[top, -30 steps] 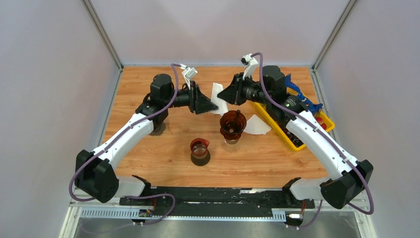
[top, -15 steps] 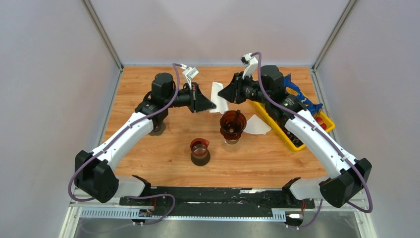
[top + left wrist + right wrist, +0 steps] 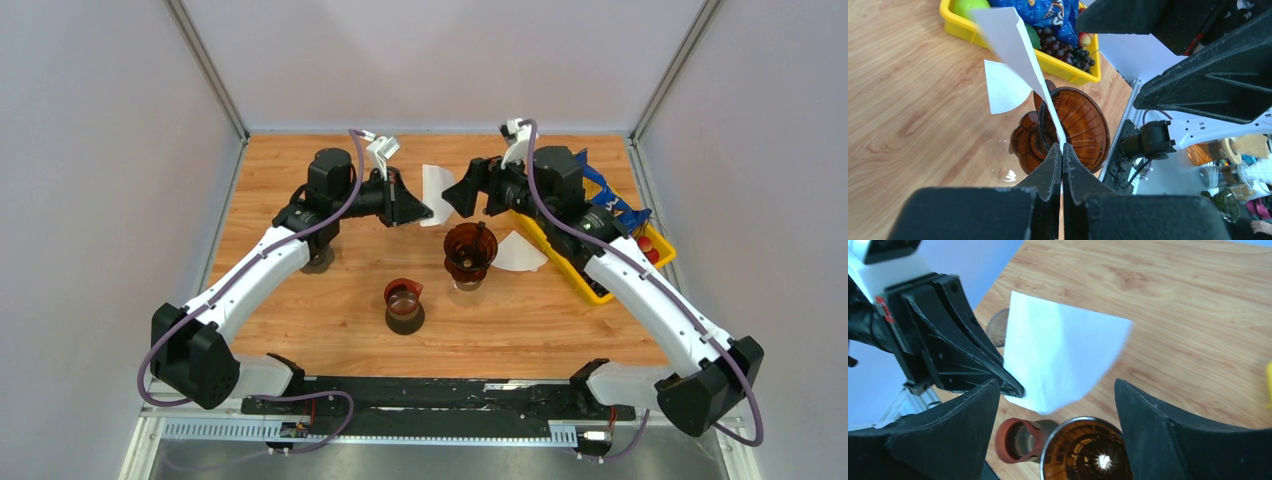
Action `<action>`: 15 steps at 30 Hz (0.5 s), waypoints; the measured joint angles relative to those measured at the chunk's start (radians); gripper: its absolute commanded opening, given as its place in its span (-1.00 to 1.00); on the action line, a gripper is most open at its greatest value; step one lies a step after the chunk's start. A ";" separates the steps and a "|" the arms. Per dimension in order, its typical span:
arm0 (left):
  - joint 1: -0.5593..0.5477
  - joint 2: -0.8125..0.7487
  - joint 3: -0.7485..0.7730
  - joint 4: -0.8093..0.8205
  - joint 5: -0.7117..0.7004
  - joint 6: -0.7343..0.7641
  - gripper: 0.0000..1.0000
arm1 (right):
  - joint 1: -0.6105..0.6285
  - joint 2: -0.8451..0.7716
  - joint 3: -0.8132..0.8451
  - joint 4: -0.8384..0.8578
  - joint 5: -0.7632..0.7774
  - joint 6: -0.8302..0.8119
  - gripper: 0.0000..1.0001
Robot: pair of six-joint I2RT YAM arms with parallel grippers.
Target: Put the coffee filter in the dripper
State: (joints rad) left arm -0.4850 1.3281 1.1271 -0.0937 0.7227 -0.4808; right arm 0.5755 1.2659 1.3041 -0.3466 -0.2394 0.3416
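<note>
The left hand (image 3: 1062,150), pressed together, pinches one edge of the coffee filter (image 3: 1013,40) in the air just far of the dripper (image 3: 470,250), the right hand (image 3: 1057,385) spread beside it; being thin, limp paper that likely creases easily, it suits a light edge pinch.

The left arm (image 3: 255,275) and right arm (image 3: 650,295) share one build: smooth white links between chunky black joint housings, with a black shoulder block (image 3: 195,360) at each base. A purple cable (image 3: 141,375) runs along each arm in loose loops. A white bracket (image 3: 381,152) is fixed at each wrist. The left gripper (image 3: 1062,156) and right gripper (image 3: 1057,385) have matte black, wedge-shaped fingers (image 3: 953,420) with a grainy surface, tapering to thin tips. A small red spot (image 3: 881,304) marks the left gripper's body.
</note>
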 measured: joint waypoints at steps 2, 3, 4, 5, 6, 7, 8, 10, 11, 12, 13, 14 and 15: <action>0.000 0.000 0.000 0.002 -0.007 0.000 -0.99 | 0.000 -0.048 -0.051 0.013 0.041 -0.015 0.81; 0.000 0.000 0.000 0.002 -0.008 0.000 -0.99 | 0.000 -0.069 -0.074 0.016 0.054 -0.024 0.82; 0.000 0.000 0.000 0.002 -0.007 0.002 -0.99 | 0.000 -0.095 -0.102 0.029 0.065 -0.035 0.83; 0.000 0.000 0.000 0.002 -0.006 0.010 -0.99 | 0.000 -0.117 -0.127 0.034 0.074 -0.047 0.86; 0.000 0.000 0.000 0.000 -0.002 0.023 -0.99 | 0.000 -0.132 -0.142 0.036 0.078 -0.057 0.86; 0.000 0.000 0.000 -0.003 0.003 0.044 -0.99 | 0.000 -0.145 -0.156 0.044 0.082 -0.065 0.86; 0.000 0.000 0.000 -0.008 0.007 0.066 -0.99 | 0.000 -0.157 -0.172 0.055 0.082 -0.072 0.86; 0.000 -0.006 0.000 -0.023 0.012 0.116 -0.99 | 0.000 -0.178 -0.205 0.075 0.085 -0.076 0.92; 0.000 -0.012 0.000 -0.030 0.010 0.139 -0.99 | 0.000 -0.187 -0.222 0.084 0.091 -0.073 0.96; 0.000 -0.018 0.000 -0.035 0.004 0.154 -0.99 | -0.001 -0.198 -0.243 0.099 0.094 -0.065 0.99; 0.000 -0.029 0.002 -0.041 -0.004 0.171 -0.99 | -0.002 -0.215 -0.278 0.128 0.099 -0.045 1.00; 0.000 -0.038 0.006 -0.045 -0.012 0.182 -0.99 | -0.004 -0.227 -0.301 0.143 0.100 -0.024 1.00; 0.000 -0.046 0.012 -0.043 -0.021 0.191 -0.99 | -0.008 -0.240 -0.328 0.170 0.099 0.003 1.00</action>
State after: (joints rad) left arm -0.4854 1.2819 1.1393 -0.1368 0.7017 -0.2901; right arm 0.5674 1.0260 0.9756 -0.1764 -0.1402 0.3443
